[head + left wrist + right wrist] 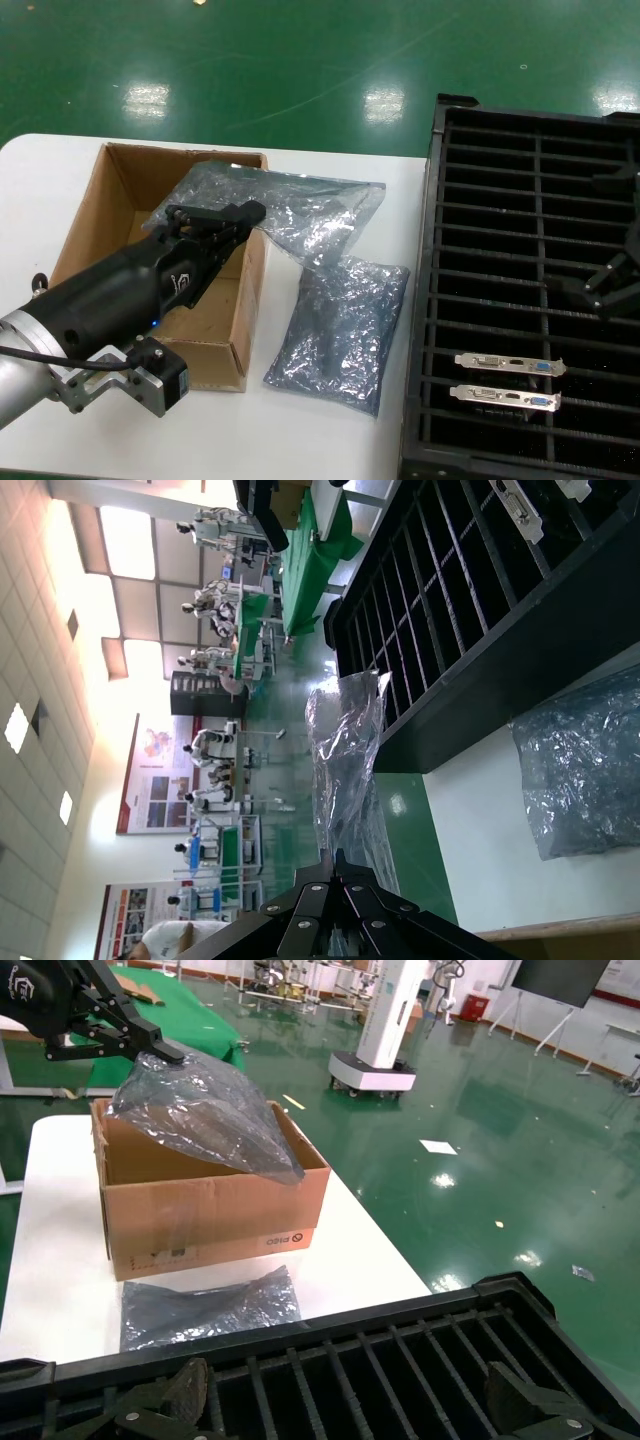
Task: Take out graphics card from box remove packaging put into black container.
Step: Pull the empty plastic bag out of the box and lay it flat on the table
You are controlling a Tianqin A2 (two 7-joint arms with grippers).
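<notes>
My left gripper (250, 212) is shut on the corner of a crinkly grey-silver packaging bag (290, 215) and holds it up over the right side of the brown cardboard box (120, 200). The right wrist view shows the bag (205, 1110) hanging from the left gripper (155, 1048) above the box (210, 1210). In the left wrist view the shut gripper (335, 858) pinches the bag (345, 740). I cannot tell what is inside it. Two graphics cards (510, 365) stand in slots of the black container (445, 250). My right gripper (612, 280) is open and empty over the container (300, 1325).
A second grey-silver bag (340, 330) lies flat on the white table (330, 440) between the box and the container; it also shows in the right wrist view (210, 1310) and the left wrist view (585, 770). Green floor lies beyond the table's far edge.
</notes>
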